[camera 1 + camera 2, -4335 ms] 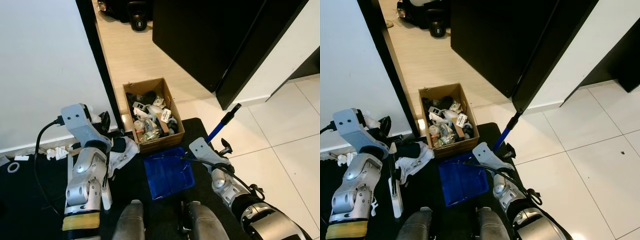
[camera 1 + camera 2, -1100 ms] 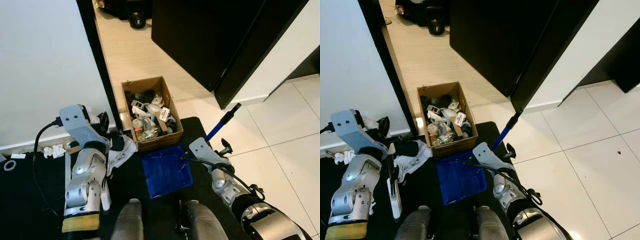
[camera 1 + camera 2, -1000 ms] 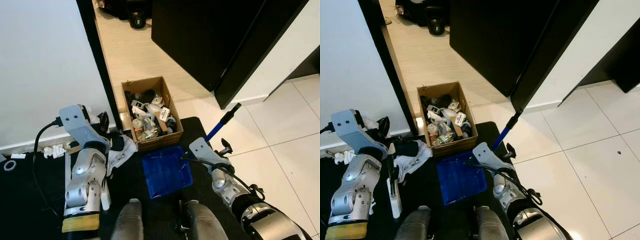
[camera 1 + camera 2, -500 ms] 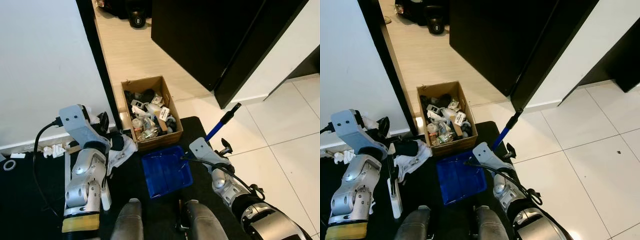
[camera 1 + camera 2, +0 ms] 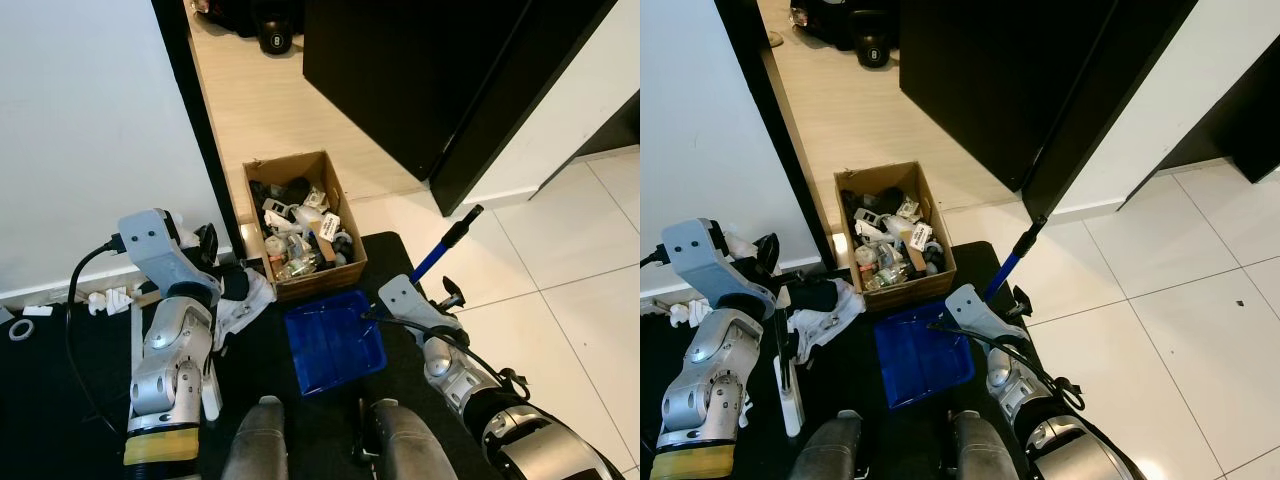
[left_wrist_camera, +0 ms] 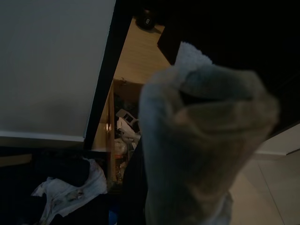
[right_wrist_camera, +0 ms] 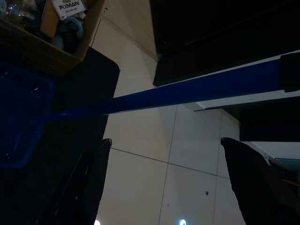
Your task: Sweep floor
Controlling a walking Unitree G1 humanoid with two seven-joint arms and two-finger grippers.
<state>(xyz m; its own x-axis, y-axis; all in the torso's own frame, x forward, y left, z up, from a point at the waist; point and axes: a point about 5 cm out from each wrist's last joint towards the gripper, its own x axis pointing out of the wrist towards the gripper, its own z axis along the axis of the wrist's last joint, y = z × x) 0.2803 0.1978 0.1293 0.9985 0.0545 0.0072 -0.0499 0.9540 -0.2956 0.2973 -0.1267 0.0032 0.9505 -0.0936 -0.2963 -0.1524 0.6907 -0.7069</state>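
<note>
Two tools are in view over the black floor mat (image 5: 60, 400); the right gripper (image 5: 440, 292) has its fingers (image 7: 255, 180) set apart and empty, short of the blue long-handled plastic dustpan (image 5: 334, 341), whose shaft runs across beyond their tips in the right wrist view; the pan's tray sits to the left of those fingers, touching or nearly touching the brown cardboard box full of mixed rubbish (image 5: 303, 228); the left gripper (image 5: 208, 243) sits over a crumpled white cloth (image 5: 243, 306), with a pale slim broom-like handle (image 5: 788, 375) running back beneath that arm; whether its fingers are open or closed cannot be judged, since a blurred pale sock-like fabric (image 6: 206, 136) covers its wrist view.

Several things could go wrong, in my judgement; a loose hold could let the shaft slide or twist, tipping the tray; a forward push could shove the tray into the box wall and jam it; the cloth near the left fingers could snag and be dragged along with the sweep; the covered wrist camera leaves that hand half-blind.
</note>
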